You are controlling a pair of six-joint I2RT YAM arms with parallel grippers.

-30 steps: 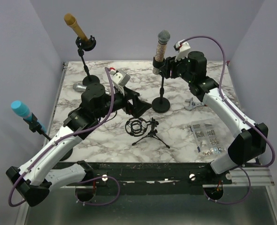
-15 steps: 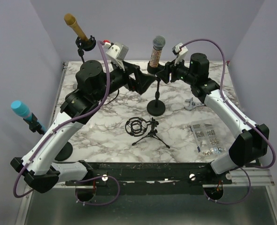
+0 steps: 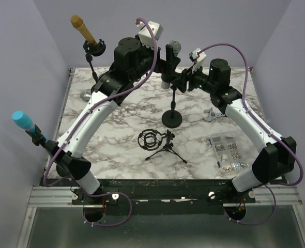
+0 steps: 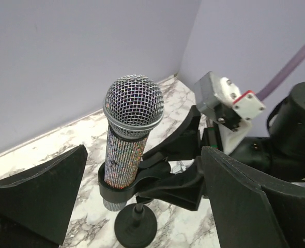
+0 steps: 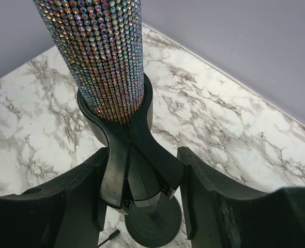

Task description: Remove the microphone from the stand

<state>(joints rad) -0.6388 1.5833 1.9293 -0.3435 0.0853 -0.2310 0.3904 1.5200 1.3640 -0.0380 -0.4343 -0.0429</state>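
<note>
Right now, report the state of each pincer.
Left pincer: open, fingers wide on either side of the microphone, not touching it.
Right pincer: closed on the clip that holds the microphone.

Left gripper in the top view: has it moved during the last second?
Yes. The left gripper went away from the small tripod, farther back and slightly right, and now stands open on either side of the glitter microphone.
</note>
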